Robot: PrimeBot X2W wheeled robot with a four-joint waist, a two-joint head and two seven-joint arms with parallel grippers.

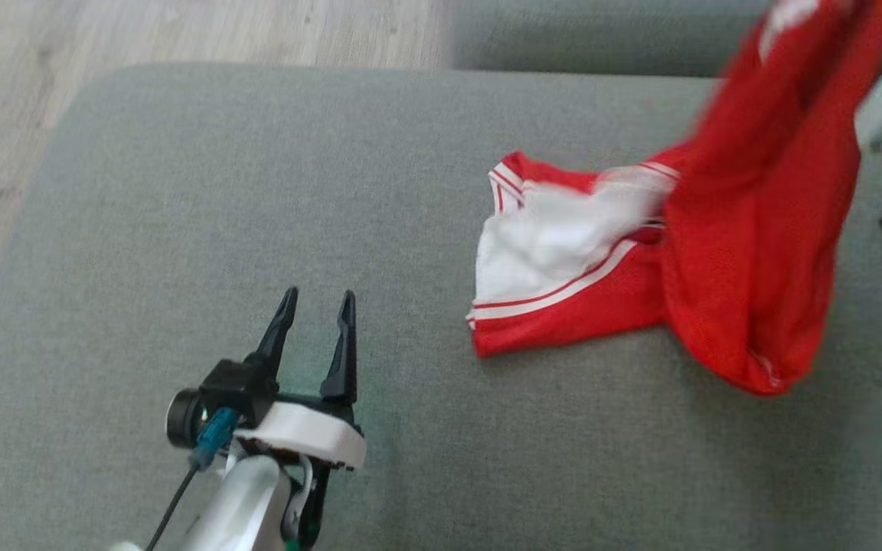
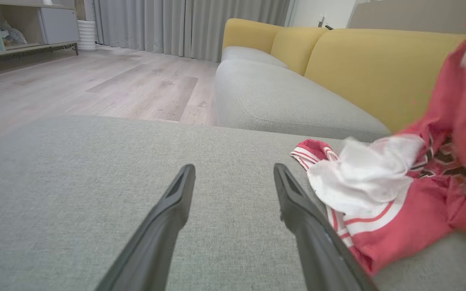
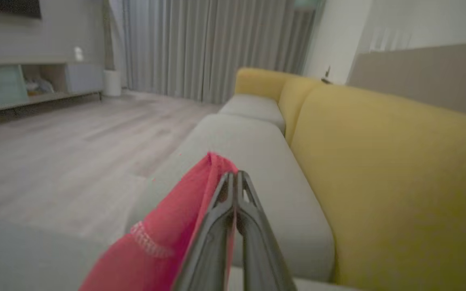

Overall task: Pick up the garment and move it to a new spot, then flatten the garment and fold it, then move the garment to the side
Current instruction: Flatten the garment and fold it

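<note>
My right fingers point(image 3: 225, 202) are clamped on the garment point(image 1: 747, 252), half lifted at far right, its striped end trailing leftward across the grey cushion point(image 1: 257, 191) toward my left fingers point(image 1: 343, 329), apart, empty, nearer.

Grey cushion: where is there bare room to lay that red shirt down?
Bare room: the left stretch of the grey cushion, bordered by the floor, the open left gripper and the garment. Crowded: the right side, where the garment trails from the shut right gripper.

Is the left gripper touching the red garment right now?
Apart. The head view shows bare grey cushion between the left gripper and the garment.
</note>
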